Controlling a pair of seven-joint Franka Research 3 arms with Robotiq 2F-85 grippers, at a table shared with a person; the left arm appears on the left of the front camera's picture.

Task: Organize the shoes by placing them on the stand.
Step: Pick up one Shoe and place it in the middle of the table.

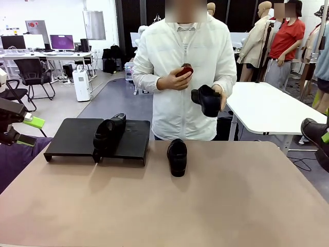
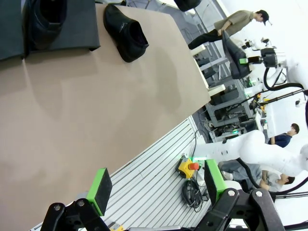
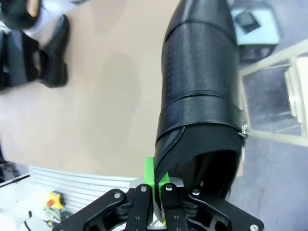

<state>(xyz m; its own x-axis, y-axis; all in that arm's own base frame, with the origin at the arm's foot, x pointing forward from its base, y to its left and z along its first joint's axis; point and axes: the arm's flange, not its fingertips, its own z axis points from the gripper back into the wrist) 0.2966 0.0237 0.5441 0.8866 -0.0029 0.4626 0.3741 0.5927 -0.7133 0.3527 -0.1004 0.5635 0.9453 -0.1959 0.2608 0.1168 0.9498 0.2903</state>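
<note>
Walls: we see a white wall (image 1: 56,13) at far left and dark panels (image 1: 136,15) behind the middle.
Floor: we find pale grey floor (image 1: 56,110) meeting a darker blue-grey patch (image 1: 110,100).
Near table: we look across a tan tabletop (image 1: 231,206).
Desk: we see a long desk (image 1: 46,54) at far left carrying monitors (image 1: 62,42), one lit purple.
Chairs: we note black office chairs (image 1: 33,74) before it.
Side table: we see a white table (image 1: 270,110) at right.
Floor unit: we spot a white appliance (image 1: 81,85) beside the desk.
Light: we find it bright and even.
</note>
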